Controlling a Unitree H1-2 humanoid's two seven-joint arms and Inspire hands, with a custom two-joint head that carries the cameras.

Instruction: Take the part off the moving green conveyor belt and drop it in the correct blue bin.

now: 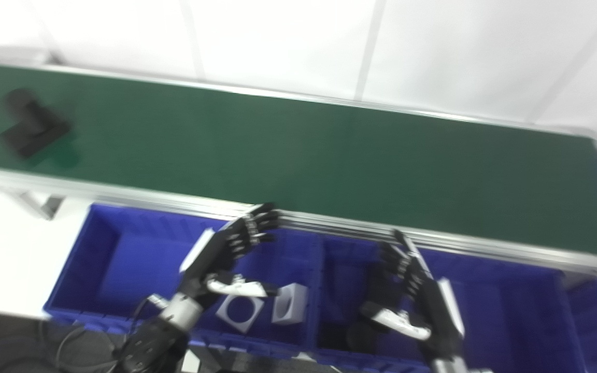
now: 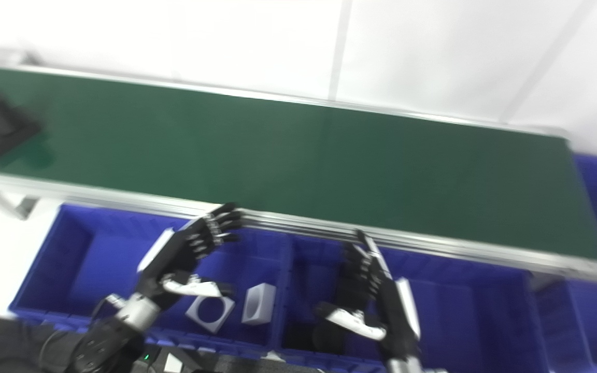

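Though motion blur smears it, dark L-shaped part (image 1: pixel 29 124) sits at far left of conveyor belt (image 1: pixel 303 155), orientation unclear. Left hand (image 1: pixel 226 254) and right hand (image 1: pixel 407 290) spread, empty, over blue bins (image 1: pixel 101 259).

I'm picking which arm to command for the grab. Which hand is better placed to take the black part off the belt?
Probably the left. The black part lies at the belt's far left end, and the open left hand hovers nearer that side than the right hand, also empty.
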